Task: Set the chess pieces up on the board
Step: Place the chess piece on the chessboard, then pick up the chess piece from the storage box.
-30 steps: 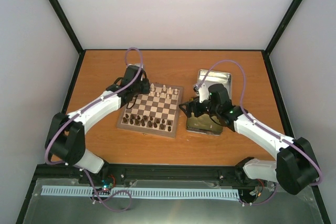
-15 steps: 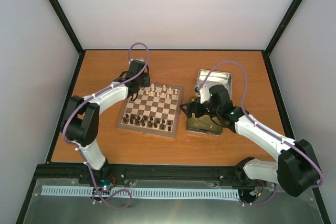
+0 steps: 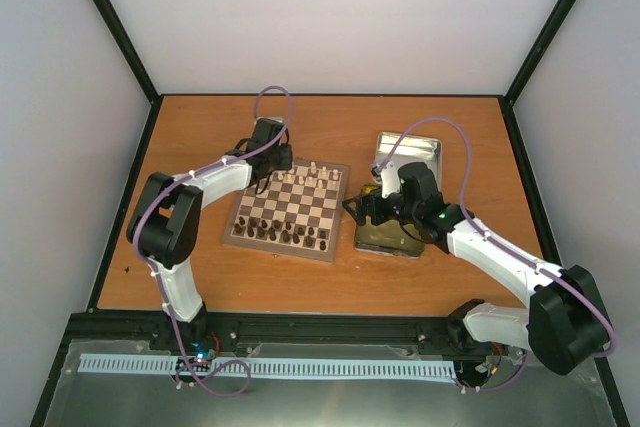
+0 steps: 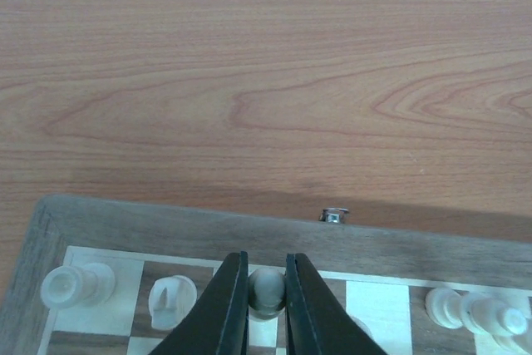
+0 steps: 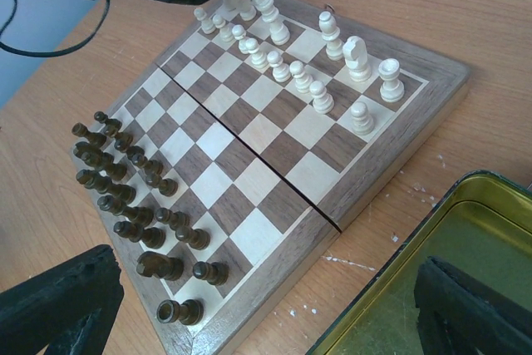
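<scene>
the board (image 3: 293, 209) lies flat on the wooden desk (image 3: 200, 127) between the two arms; the cream chess pieces (image 5: 283, 64) stand on its two far rows, some of them not straight in line, and the dark brown pieces (image 5: 133, 197) fill the two near rows; the left pincer (image 4: 266, 267) is at the far left part of the board, and its two black fingers (image 4: 233, 297) are closed on one small cream piece (image 4: 266, 290) with a round head, which stands on a back-row square; a knight (image 4: 173, 298) is just beside the left finger and a rook (image 4: 79, 284) is in the corner, so there is little room on that side; more cream figures (image 4: 474, 312) stand to the right; a small metal clasp (image 4: 334, 215) sits on the far edge of the board; the right pincer (image 5: 266, 313) is wide open and holds nothing, low over the gold tin (image 5: 416, 288) just beside the board; the silver lid (image 3: 415, 155) lies behind the tin, touching it.
</scene>
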Robot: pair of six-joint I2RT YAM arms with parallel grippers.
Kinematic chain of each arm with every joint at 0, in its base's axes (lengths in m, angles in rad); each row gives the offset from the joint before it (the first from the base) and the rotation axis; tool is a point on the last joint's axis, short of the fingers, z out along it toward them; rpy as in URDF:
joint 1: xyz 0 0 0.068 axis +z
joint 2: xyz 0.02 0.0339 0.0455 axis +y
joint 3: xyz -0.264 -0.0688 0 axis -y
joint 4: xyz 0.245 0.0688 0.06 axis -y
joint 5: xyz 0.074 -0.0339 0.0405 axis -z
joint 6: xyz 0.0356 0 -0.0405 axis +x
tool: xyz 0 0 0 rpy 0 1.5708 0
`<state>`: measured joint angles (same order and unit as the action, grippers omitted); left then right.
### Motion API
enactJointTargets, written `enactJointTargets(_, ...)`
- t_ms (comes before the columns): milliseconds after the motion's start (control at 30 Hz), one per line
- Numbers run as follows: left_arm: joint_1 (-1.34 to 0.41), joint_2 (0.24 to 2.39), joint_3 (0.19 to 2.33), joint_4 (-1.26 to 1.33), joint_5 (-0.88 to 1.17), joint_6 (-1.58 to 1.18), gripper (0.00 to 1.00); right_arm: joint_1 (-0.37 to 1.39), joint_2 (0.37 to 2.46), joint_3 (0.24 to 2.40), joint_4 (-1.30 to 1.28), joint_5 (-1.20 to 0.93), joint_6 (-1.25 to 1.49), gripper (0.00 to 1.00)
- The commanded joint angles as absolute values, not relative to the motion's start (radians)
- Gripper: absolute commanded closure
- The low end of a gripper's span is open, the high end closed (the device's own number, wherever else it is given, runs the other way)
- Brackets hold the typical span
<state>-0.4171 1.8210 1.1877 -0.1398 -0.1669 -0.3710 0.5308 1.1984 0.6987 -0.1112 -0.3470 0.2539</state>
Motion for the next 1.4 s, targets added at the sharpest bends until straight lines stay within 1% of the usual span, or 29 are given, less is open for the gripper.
enactJointTargets(0, -0.416, 1.872, 1.190, -0.074, -0.163, -0.351, 0.96, 0.527, 1.213, 0.693, -0.098, -0.333, 0.267, 0.05)
enactJointTargets(267, -0.416, 1.892, 1.183, -0.065, -0.185, -0.339, 0.95, 0.527, 1.227, 0.698, -0.099, -0.340, 0.276, 0.05)
enactJointTargets(467, -0.416, 1.889, 1.155, -0.070, -0.187, -0.336, 0.89, 0.526, 1.243, 0.706, -0.097, -0.338, 0.274, 0.05)
enactJointTargets(633, -0.417, 1.859, 1.156, -0.089, -0.181, -0.334, 0.80, 0.528, 1.250, 0.719, -0.104, -0.316, 0.285, 0.05)
enactJointTargets(733, -0.417, 1.824, 1.164, -0.109, -0.180, -0.340, 0.77, 0.526, 1.239, 0.727, -0.109, -0.251, 0.305, 0.06)
enactJointTargets(800, -0.417, 1.796, 1.170, -0.117, -0.177, -0.345, 0.76, 0.526, 1.224, 0.732, -0.121, -0.154, 0.335, 0.06)
enactJointTargets(900, -0.417, 1.750, 1.183, -0.133, -0.169, -0.353, 0.71, 0.526, 1.209, 0.746, -0.169, 0.032, 0.389, 0.08)
enactJointTargets(967, -0.417, 1.729, 1.195, -0.152, -0.177, -0.358, 0.70, 0.526, 1.211, 0.755, -0.200, 0.138, 0.428, 0.13)
enactJointTargets(1067, -0.416, 1.682, 1.206, -0.183, -0.199, -0.379, 0.69, 0.522, 1.246, 0.771, -0.263, 0.255, 0.526, 0.31)
enactJointTargets(1100, -0.417, 1.662, 1.205, -0.192, -0.200, -0.392, 0.67, 0.522, 1.268, 0.780, -0.293, 0.289, 0.569, 0.39)
enactJointTargets(1167, -0.417, 1.621, 1.203, -0.232, -0.196, -0.438, 0.64, 0.510, 1.322, 0.815, -0.416, 0.400, 0.702, 0.49)
enactJointTargets(1233, -0.417, 1.572, 1.188, -0.244, -0.147, -0.481, 0.62, 0.485, 1.360, 0.809, -0.419, 0.395, 0.733, 0.52)
enactJointTargets(1333, -0.417, 1.497, 1.145, -0.230, -0.049, -0.507, 0.60, 0.465, 1.420, 0.805, -0.373, 0.365, 0.710, 0.59)
enactJointTargets(1367, -0.417, 1.472, 1.131, -0.225, -0.012, -0.506, 0.59, 0.459, 1.442, 0.816, -0.376, 0.366, 0.704, 0.60)
